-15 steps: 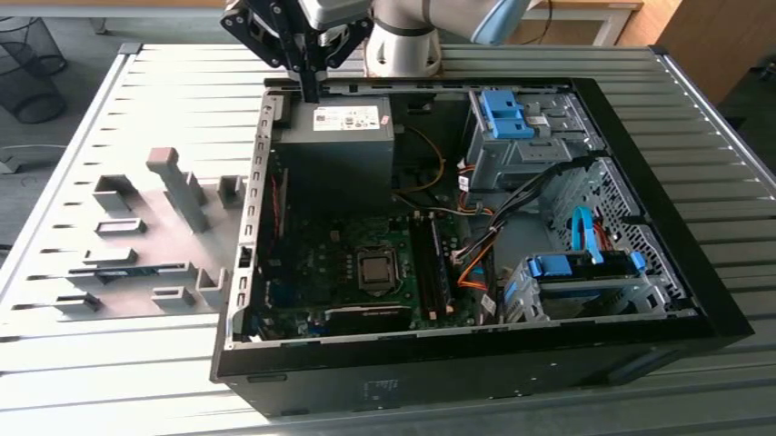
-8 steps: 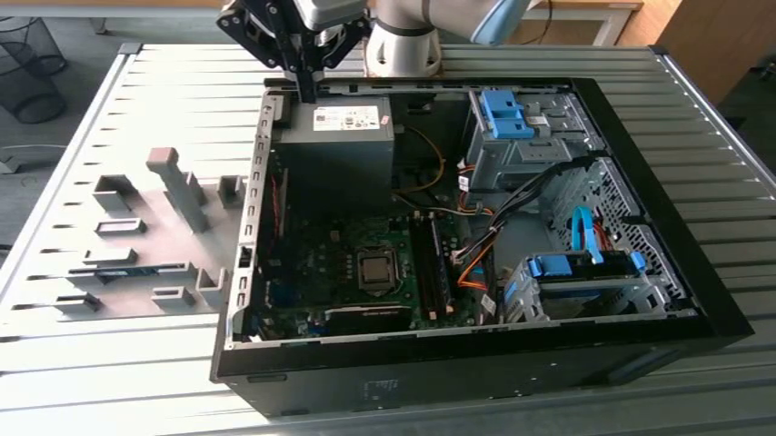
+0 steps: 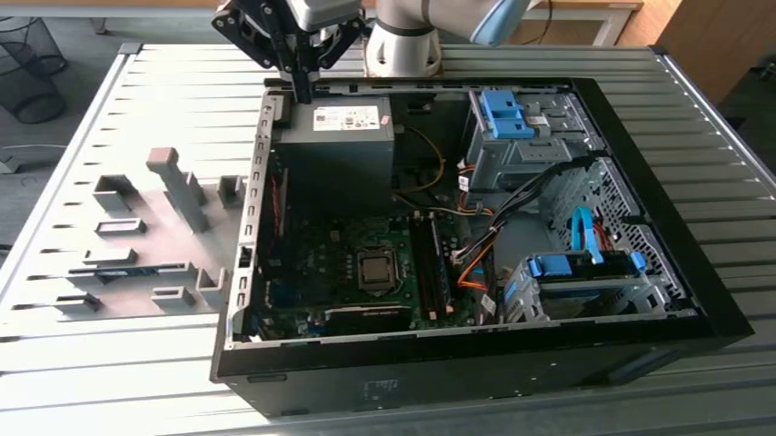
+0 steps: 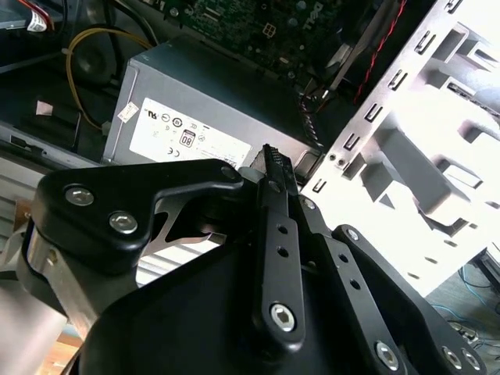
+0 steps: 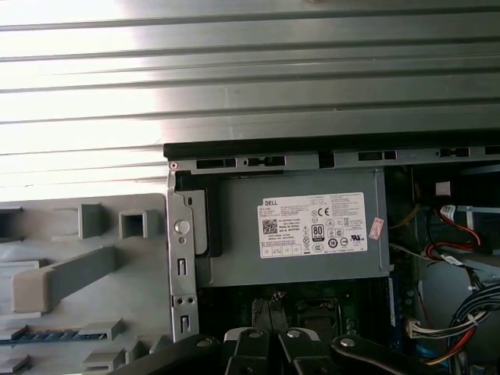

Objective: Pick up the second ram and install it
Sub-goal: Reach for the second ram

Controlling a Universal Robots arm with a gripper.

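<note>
Narrowed to a pinch, the hand (image 3: 300,91) hangs at the case rim (image 3: 257,182), well apart from the second ram (image 3: 127,270).

Ribbed metal table (image 3: 122,381), wire wastebasket (image 3: 31,73)

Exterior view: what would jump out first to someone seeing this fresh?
The open computer case takes up the middle, its motherboard exposed. The gripper hangs at the case's far edge, next to the power supply, with its fingers closed together. On the exterior view's left, a grey fixture tray has the blue-green ram stick lying in it.
</note>
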